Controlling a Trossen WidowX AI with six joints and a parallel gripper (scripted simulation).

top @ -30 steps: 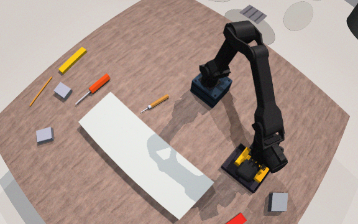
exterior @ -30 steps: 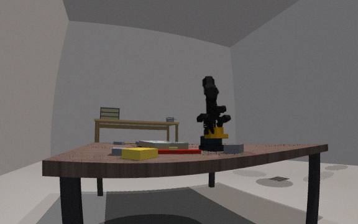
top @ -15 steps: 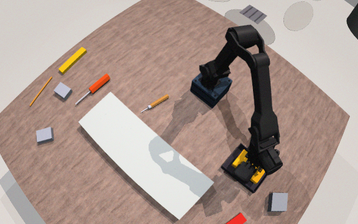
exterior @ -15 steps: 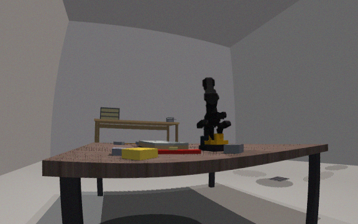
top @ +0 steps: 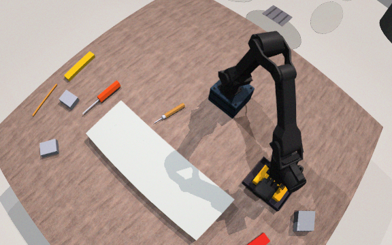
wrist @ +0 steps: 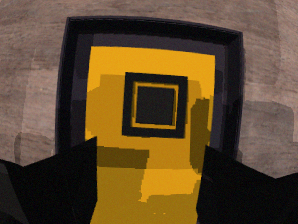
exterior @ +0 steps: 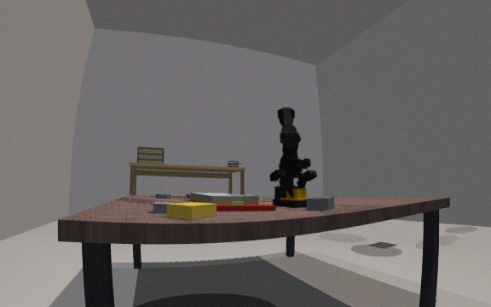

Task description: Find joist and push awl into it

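The yellow stud finder (top: 280,194) (exterior: 300,194) (wrist: 150,60), with a black square on its top, is inside the outline of the dark tray (top: 254,191) (wrist: 62,95), low at its floor; whether it touches the floor cannot be told. My gripper (top: 271,184) (wrist: 148,144) is shut on the stud finder, with a black finger on each side. The white floor panel (top: 141,146) (exterior: 224,197) lies left of the tray in the top view, partly under the arm's shadow. No hole can be made out in it. The awl (top: 175,110), with an orange handle and thin metal tip, lies between the panel and the arm's base.
A red-orange screwdriver (top: 108,91), a yellow bar (top: 79,66), a thin orange stick (top: 45,100) and two grey blocks (top: 69,99) (top: 49,148) lie beyond the panel's far end. Another grey block (top: 305,221) (exterior: 320,204) and a red bar (top: 260,239) (exterior: 245,208) lie near the tray.
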